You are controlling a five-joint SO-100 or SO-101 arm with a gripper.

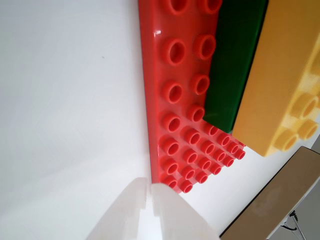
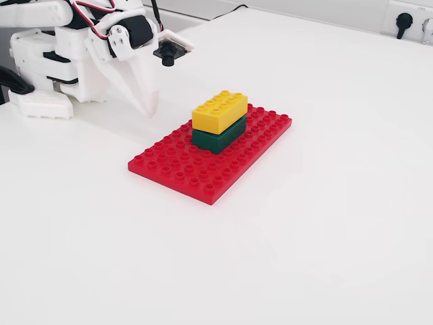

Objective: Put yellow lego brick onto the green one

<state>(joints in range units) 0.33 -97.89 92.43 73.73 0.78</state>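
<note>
The yellow lego brick (image 2: 219, 112) sits squarely on top of the green one (image 2: 218, 137), and both stand on the red studded baseplate (image 2: 196, 169). In the wrist view the yellow brick (image 1: 282, 85) and green brick (image 1: 235, 65) fill the upper right, seen from the side. My white gripper (image 2: 152, 108) hangs to the left of the stack, clear of it, with its fingers together and nothing in them. Its white fingertips (image 1: 150, 192) meet at the bottom of the wrist view, just off the baseplate's (image 1: 172, 100) edge.
The arm's white base (image 2: 47, 68) stands at the far left of the white table (image 2: 325, 223). A wall socket (image 2: 404, 20) is at the back right. In the wrist view the table's brown edge (image 1: 280, 200) shows at the lower right.
</note>
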